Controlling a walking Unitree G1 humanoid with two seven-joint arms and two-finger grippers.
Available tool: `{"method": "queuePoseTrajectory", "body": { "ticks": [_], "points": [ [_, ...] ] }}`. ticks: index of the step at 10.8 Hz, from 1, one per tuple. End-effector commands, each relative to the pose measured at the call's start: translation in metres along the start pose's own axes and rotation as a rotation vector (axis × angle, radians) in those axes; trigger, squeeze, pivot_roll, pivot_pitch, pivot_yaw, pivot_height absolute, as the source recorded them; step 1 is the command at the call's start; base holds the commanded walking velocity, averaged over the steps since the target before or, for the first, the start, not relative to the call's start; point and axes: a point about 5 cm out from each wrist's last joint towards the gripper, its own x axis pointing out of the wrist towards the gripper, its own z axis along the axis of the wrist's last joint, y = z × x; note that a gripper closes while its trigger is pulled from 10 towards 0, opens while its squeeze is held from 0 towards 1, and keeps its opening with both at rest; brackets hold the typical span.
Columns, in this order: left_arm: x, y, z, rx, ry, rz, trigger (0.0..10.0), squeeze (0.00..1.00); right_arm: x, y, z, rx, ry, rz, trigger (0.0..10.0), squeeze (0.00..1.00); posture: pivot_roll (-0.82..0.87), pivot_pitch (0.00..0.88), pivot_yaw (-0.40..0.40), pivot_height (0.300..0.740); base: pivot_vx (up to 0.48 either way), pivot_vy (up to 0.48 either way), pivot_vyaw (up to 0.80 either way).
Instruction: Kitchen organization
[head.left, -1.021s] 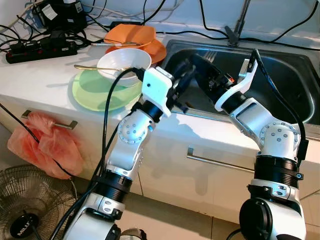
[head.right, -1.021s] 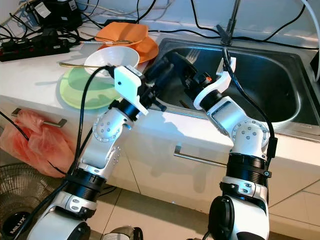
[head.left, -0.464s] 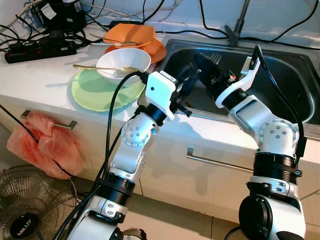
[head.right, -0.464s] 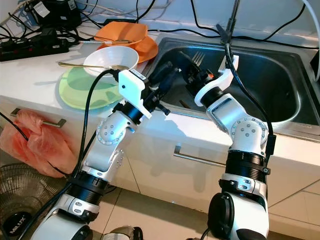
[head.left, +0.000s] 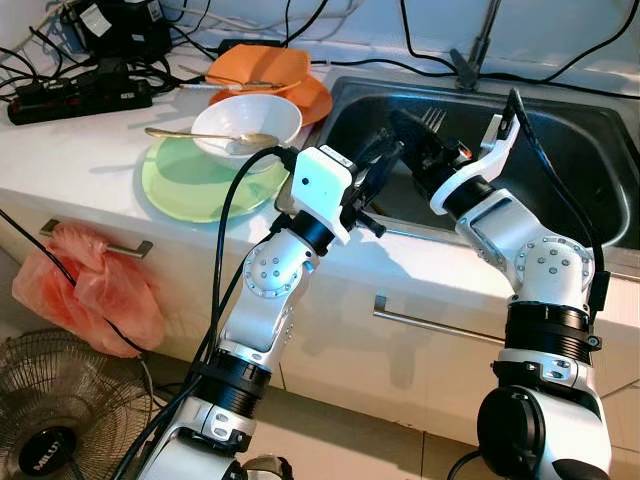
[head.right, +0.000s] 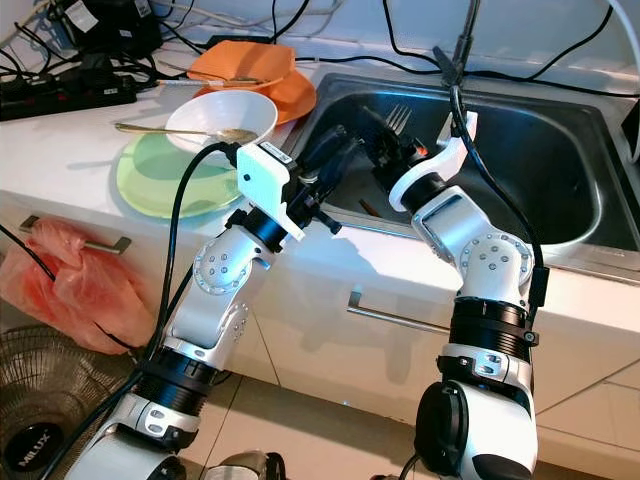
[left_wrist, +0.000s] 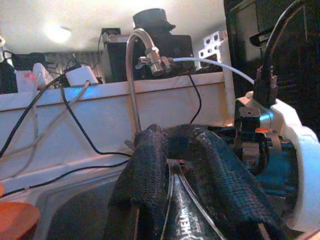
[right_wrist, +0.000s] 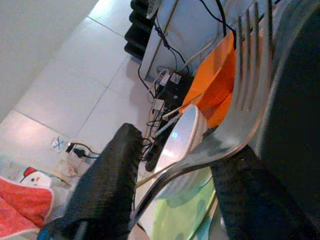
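My white table (head.left: 90, 150) carries a green plate (head.left: 190, 185) left of the sink (head.left: 600, 150); behind the plate sit orange dishes (head.left: 270, 75) and a black power strip (head.left: 75, 100).

bag: pink plastic bag (head.left: 85, 285) hanging from a drawer handle
fan: floor fan (head.left: 55, 420) below it
power strip: black power strip (head.left: 75, 98) on the surface (head.left: 60, 150)

1 green plate (head.left: 190, 185), 1 white bowl (head.left: 245, 122), 1 fork (head.right: 397, 119), 1 spoon (head.left: 200, 135).
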Motion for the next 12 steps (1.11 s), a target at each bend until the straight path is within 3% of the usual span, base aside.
{"method": "queuePoseTrajectory", "body": {
  "ticks": [1,8,9,10,11,12],
  "points": [
    [0.0013,-0.0048,0.0028,-0.007,-0.008,-0.023,0.0,0.00,0.0044,0.0035,0.0007,0.006,-0.006,-0.001,0.0,0.00,0.13,0.093,0.015,0.740,0.000,0.000,0.00],
    [0.0017,-0.0074,0.0037,-0.014,-0.012,-0.031,0.0,0.00,0.0051,-0.0024,-0.0063,0.039,0.044,-0.033,0.0,0.00,0.13,0.096,0.012,0.740,0.000,0.000,0.00],
    [0.0016,-0.0086,0.0039,-0.023,-0.015,-0.037,2.8,0.25,0.0052,-0.0025,-0.0065,0.044,0.044,-0.032,0.0,0.00,0.13,0.095,0.012,0.740,0.000,0.000,0.00],
    [0.0015,-0.0095,0.0038,-0.031,-0.013,-0.044,8.2,1.00,0.0052,-0.0025,-0.0059,0.051,0.040,-0.030,0.0,0.00,0.13,0.094,0.013,0.740,0.000,0.000,0.00],
    [0.0016,-0.0102,0.0034,-0.040,-0.010,-0.051,10.0,1.00,0.0055,-0.0024,-0.0055,0.055,0.036,-0.029,0.0,0.00,0.13,0.094,0.013,0.740,0.000,0.000,0.00],
    [0.0016,-0.0106,0.0031,-0.043,-0.008,-0.054,10.0,1.00,0.0056,-0.0020,-0.0047,0.061,0.025,-0.028,0.0,0.00,0.13,0.093,0.014,0.740,0.000,0.000,0.00]
  ]
}}
